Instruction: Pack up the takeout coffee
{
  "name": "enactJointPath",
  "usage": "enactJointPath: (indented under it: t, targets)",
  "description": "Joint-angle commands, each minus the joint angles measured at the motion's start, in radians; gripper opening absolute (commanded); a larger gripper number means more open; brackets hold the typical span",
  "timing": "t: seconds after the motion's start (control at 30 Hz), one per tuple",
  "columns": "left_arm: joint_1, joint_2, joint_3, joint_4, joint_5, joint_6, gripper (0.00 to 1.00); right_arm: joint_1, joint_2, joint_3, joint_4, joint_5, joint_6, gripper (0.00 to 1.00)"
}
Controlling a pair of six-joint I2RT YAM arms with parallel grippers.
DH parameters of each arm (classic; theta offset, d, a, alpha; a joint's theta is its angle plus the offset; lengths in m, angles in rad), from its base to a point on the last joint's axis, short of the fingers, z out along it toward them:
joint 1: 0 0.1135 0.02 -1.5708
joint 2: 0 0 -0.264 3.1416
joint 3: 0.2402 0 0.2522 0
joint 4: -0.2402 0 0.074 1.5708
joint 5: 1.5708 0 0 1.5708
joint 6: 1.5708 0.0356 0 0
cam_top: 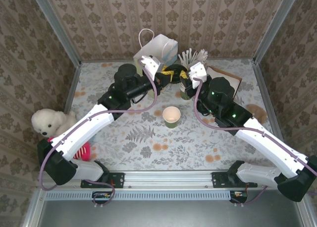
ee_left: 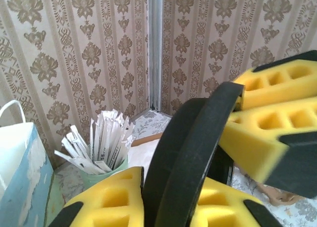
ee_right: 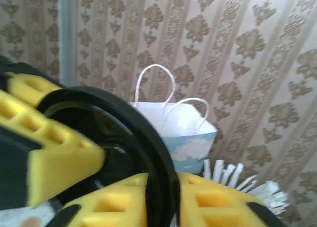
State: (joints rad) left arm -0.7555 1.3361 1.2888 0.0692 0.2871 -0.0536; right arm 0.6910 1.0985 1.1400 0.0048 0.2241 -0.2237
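Left gripper [cam_top: 167,76]: its yellow fingers are pinched on the black lid [cam_top: 174,70] from the left. In the left wrist view, the lid [ee_left: 193,152] stands edge-on between them.
Takeout coffee: its lid is in the air above the back middle of the table [cam_top: 148,138], just in front of the white paper bag [cam_top: 156,48], between both grippers (the lid is the part we can make out).
Right gripper [cam_top: 184,77]: it is opening to let go of the same lid [ee_right: 124,133] on the right, as far as we can see.
Handling: we judge it light. The plastic lid is stiff but slick.
Hold: we would grip gently by the lid's rim.
Hidden: fingers and wrists mask part of the lid. We see no cup attached, and it does not touch the table.
Lidless green cup [cam_top: 171,116]: it stands apart, nearer the middle, and is not ours to pack.
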Motion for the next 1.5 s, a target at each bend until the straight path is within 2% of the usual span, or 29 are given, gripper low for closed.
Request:
enactJointPath:
  t: [0.0, 0.03, 0.13, 0.23, 0.4, 0.63, 0.77, 0.83, 0.9, 0.93, 1.27, 1.47]
  targets:
    - [0.026, -0.003, 0.041, -0.032, 0.05, 0.002, 0.07, -0.025, -0.057, 0.067, -0.181, -0.213, 0.001, 0.46]
    - [0.036, -0.007, 0.038, -0.038, 0.069, 0.004, 0.06, -0.051, -0.066, 0.093, -0.248, -0.263, 0.012, 0.55]
    - [0.059, -0.023, 0.037, -0.066, 0.132, 0.046, 0.06, -0.147, -0.087, 0.156, -0.42, -0.464, 0.03, 0.71]
    - [0.067, -0.033, 0.038, -0.089, 0.225, 0.1, 0.06, -0.218, -0.104, 0.174, -0.502, -0.667, 0.022, 0.74]
    - [0.075, -0.047, 0.043, -0.118, 0.399, 0.172, 0.06, -0.23, -0.052, 0.237, -0.536, -0.716, 0.026, 0.72]
    - [0.083, -0.054, 0.05, -0.117, 0.471, 0.172, 0.06, -0.23, 0.015, 0.312, -0.58, -0.738, 0.016, 0.72]
    - [0.085, -0.074, 0.044, -0.124, 0.508, 0.17, 0.06, -0.229, 0.024, 0.318, -0.562, -0.791, 0.044, 0.75]
    - [0.087, -0.084, 0.04, -0.13, 0.52, 0.171, 0.06, -0.229, 0.023, 0.314, -0.548, -0.804, 0.065, 0.72]
    - [0.087, -0.092, 0.041, -0.14, 0.529, 0.171, 0.07, -0.229, 0.016, 0.296, -0.513, -0.818, 0.063, 0.57]
    - [0.087, -0.093, 0.042, -0.142, 0.533, 0.169, 0.07, -0.229, 0.015, 0.29, -0.508, -0.823, 0.062, 0.54]
    - [0.087, -0.094, 0.045, -0.13, 0.569, 0.146, 0.08, -0.224, 0.049, 0.31, -0.485, -0.922, 0.058, 0.49]
    - [0.087, -0.081, 0.053, -0.129, 0.587, 0.139, 0.08, -0.197, 0.064, 0.308, -0.477, -0.896, 0.024, 0.42]
